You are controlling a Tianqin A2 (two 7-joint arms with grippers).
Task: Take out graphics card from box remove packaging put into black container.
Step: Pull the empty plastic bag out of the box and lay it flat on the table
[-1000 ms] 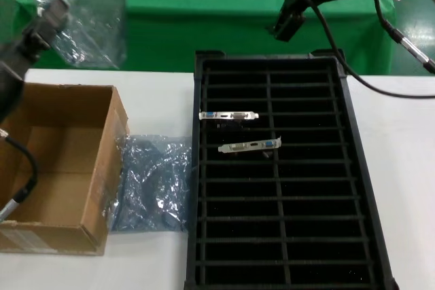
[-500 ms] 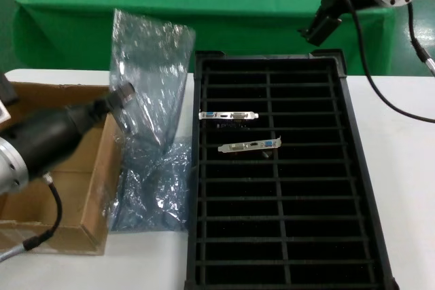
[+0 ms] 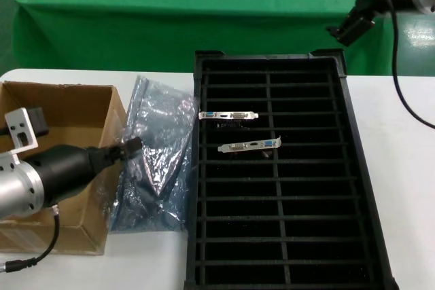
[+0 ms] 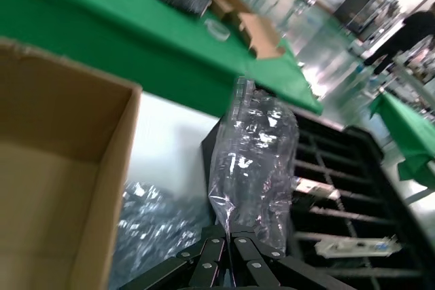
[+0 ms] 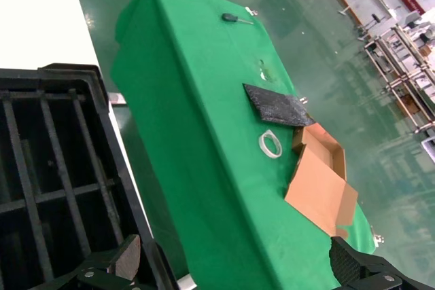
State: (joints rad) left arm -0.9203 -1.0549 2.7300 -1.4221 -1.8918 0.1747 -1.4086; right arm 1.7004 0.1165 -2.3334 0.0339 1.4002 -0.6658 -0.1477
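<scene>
The graphics card (image 3: pixel 229 115) stood in a slot of the black container (image 3: pixel 289 168), in the left column near the far end, only its silver bracket with a blue and a white port showing; the board itself was sunk in the dark slot and could not be made out. A second card (image 3: pixel 250 145) sat two rows nearer, straddling the centre rib, its bracket tilted with a bent tab at one end.

The left end effector (image 3: pixel 134 146) hung between the box (image 3: pixel 61 161) and the container, its fingertips pinched together on the lower edge of the packaging (image 3: pixel 162 127). In the left wrist view the closed tips (image 4: pixel 230 246) gripped the bag (image 4: pixel 255 161), which rose upright above them. A second crumpled bag (image 3: pixel 153 191) lay on the white counter (image 3: pixel 408 140) beneath it, and where one bag ended and the other began was hard to tell from the head view. The box stood open at the left edge of the counter, partly covered by the left arm.

The right end effector (image 3: pixel 350 26) was raised beyond the far right corner of the container, over the green cloth; the wrist view showed its fingers (image 5: pixel 112 263) spread wide apart, cut off by the frame edge, holding nothing.
</scene>
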